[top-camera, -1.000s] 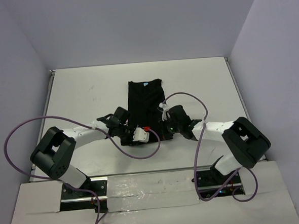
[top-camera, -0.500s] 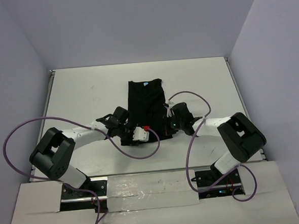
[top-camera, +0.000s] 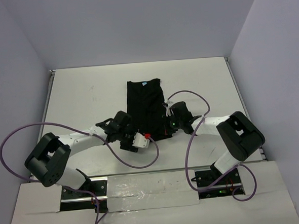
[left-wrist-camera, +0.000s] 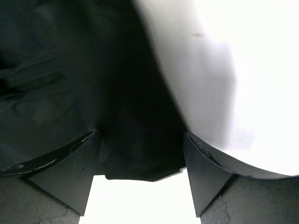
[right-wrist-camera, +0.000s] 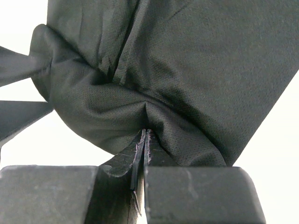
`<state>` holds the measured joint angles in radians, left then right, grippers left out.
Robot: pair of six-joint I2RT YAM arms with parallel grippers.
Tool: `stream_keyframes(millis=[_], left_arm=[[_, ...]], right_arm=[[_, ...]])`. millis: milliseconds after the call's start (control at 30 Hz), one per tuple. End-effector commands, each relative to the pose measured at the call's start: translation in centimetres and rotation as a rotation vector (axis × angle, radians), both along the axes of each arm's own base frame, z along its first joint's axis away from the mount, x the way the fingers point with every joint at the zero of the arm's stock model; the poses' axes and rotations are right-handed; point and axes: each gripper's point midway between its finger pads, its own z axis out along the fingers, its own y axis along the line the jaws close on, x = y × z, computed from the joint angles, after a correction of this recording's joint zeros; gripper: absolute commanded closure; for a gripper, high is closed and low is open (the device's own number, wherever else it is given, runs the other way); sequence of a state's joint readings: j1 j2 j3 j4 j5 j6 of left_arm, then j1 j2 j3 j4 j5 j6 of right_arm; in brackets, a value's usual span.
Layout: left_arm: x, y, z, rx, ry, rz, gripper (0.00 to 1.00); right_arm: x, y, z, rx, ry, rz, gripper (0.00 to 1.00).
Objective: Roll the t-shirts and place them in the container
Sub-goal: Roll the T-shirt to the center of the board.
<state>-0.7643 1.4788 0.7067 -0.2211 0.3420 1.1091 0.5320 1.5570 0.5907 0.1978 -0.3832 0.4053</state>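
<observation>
T-shirt [top-camera: 146, 99] lies lengthwise at the middle of the white bench [top-camera: 87, 90], its light blue neck label [top-camera: 145, 84] at the far end and its near end bunched between the two arms. The right claw [right-wrist-camera: 144, 135] is clamped tight on a pinched fold of the black cloth, which puckers into creases just ahead of the fingertips. The left claw [left-wrist-camera: 140, 135] stands wide open, its fingers astride the near hem, with bare bench showing under the hem's edge; whether either finger touches the cloth I cannot tell. From above, both wrists cover the bunched end. The left wrist view is dark, its folds hard to read. Two blurred dark shapes at the left edge of the right wrist view cannot be identified.
</observation>
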Motion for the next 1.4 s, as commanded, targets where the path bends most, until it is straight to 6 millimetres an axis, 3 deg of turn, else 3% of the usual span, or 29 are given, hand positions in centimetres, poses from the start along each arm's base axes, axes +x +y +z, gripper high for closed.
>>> stream_keyframes(millis=[0,100,200,400,700,767,867,900,967,1067,1133,1200,1367], left_arm=[[-4.9,1.3,0.2,0.055,0.206,-0.09,0.19],[-5.9,1.4,0.5,0.063,0.286,-0.077,0.18],[-5.3,1.2,0.9,0.057,0.286,-0.02,0.19],[-1.9,0.8,0.0,0.055,0.193,0.163,0.21],[0.6,0.6,-2.0,0.078,0.049,0.262,0.28],[1.2,0.7,-2.1,0.08,0.02,0.285,0.34],[1.5,0.7,-2.4,0.078,0.0,0.287,0.59],[1.4,0.8,-2.6,0.08,0.002,0.287,0.79],[1.2,0.7,-2.6,0.077,0.016,0.286,0.99],[0.3,0.6,-2.5,0.069,0.095,0.273,1.0],[0.2,-0.1,-1.7,0.027,0.164,0.263,1.0],[-0.1,-0.4,-1.0,0.008,0.229,0.259,1.0],[-1.0,-0.4,0.2,-0.011,0.351,0.212,1.0]], right_arm=[[0.3,-1.0,-0.5,-0.066,-0.001,-0.01,1.0],[0.3,-1.0,-0.5,-0.071,0.001,-0.001,1.0],[0.3,-1.1,-0.5,-0.076,-0.003,-0.003,1.0],[0.3,-0.9,-0.1,-0.062,-0.016,0.005,1.0],[0.2,-0.7,0.1,-0.056,-0.031,0.024,1.0],[0.1,-0.8,0.0,-0.06,-0.029,0.031,1.0],[-0.2,-0.7,0.0,-0.055,-0.029,0.05,1.0],[-0.2,-0.6,0.3,-0.051,-0.037,0.055,1.0],[-0.1,-0.5,0.6,-0.056,-0.069,0.088,1.0],[0.2,-0.4,2.3,-0.089,-0.165,0.16,0.97],[0.2,0.5,4.7,-0.035,-0.261,0.218,0.9],[0.0,1.1,5.9,-0.02,-0.303,0.265,0.79],[-1.0,1.1,8.1,-0.034,-0.378,0.357,0.68]])
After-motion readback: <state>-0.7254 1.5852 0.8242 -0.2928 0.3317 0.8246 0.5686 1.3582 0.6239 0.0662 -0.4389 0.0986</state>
